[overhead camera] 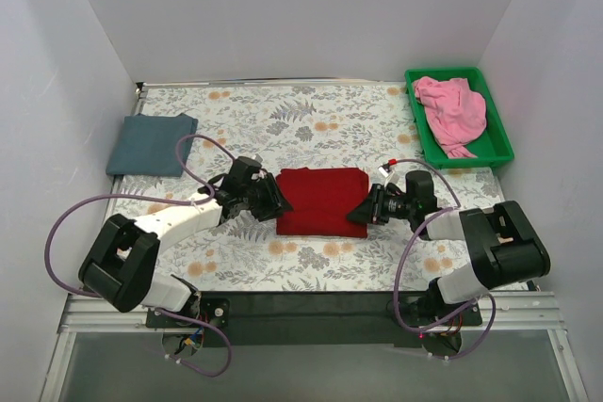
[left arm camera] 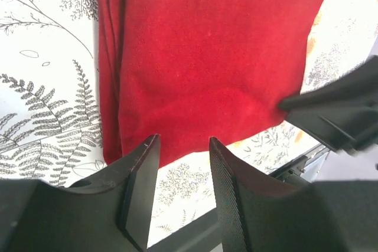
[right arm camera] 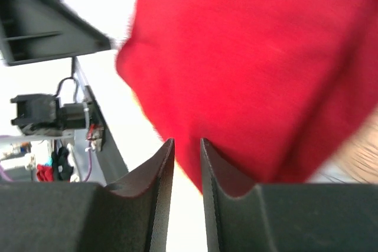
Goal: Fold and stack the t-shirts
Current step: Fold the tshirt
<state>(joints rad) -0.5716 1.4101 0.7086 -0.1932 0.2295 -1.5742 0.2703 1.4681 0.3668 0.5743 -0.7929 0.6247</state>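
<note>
1. The dark red t-shirt [overhead camera: 320, 200] lies folded mid-table [overhead camera: 311, 129].
2. Left gripper [left arm camera: 183, 138]: jaws parted, the shirt's edge in the gap, not gripped.
3. Right gripper [right arm camera: 187, 140]: jaws nearly together at a shirt corner; whether they pinch it, I cannot tell.

The dark red t-shirt [overhead camera: 320, 200] is folded into a flat block, with its side edges at the jaws of the left gripper [overhead camera: 274, 204] and the right gripper [overhead camera: 362, 212]. The slate blue-grey t-shirt [overhead camera: 151, 145] lies folded flat, well past the left jaws. The pink t-shirt [overhead camera: 452, 110] is a crumpled heap, well beyond the right jaws.
</note>
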